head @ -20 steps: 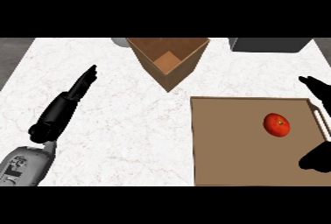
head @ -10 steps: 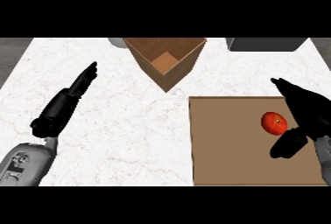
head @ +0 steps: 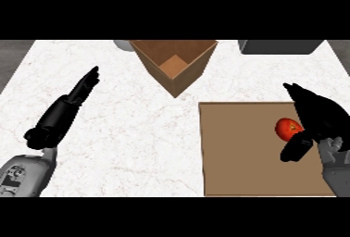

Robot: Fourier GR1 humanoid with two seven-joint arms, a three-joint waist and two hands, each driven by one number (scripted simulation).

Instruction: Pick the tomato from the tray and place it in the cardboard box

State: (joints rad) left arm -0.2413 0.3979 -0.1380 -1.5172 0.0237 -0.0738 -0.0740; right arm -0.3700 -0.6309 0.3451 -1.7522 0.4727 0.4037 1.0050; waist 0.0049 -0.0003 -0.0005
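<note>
Tomato (head: 285, 128) pick-up, read left to right. Left hand (head: 68, 104): fingers straight and pressed together, lying over the white counter (head: 137, 148) well apart from everything else, holding nothing. Cardboard box (head: 198, 62): open-topped, at the far centre of the counter, beyond the tray's left corner. Tray (head: 239, 152): flat and brown, at the right. The tomato rests on the tray's right part, its right side hidden by the right hand (head: 320, 116). This hand is spread, fingers reaching past the fruit's far side and thumb apart on the near side, not closed on it. Handling, as a judgement: light, round, smooth-skinned and soft, so it may roll or bruise. It is best taken across its widest part, thumb opposite fingers.
</note>
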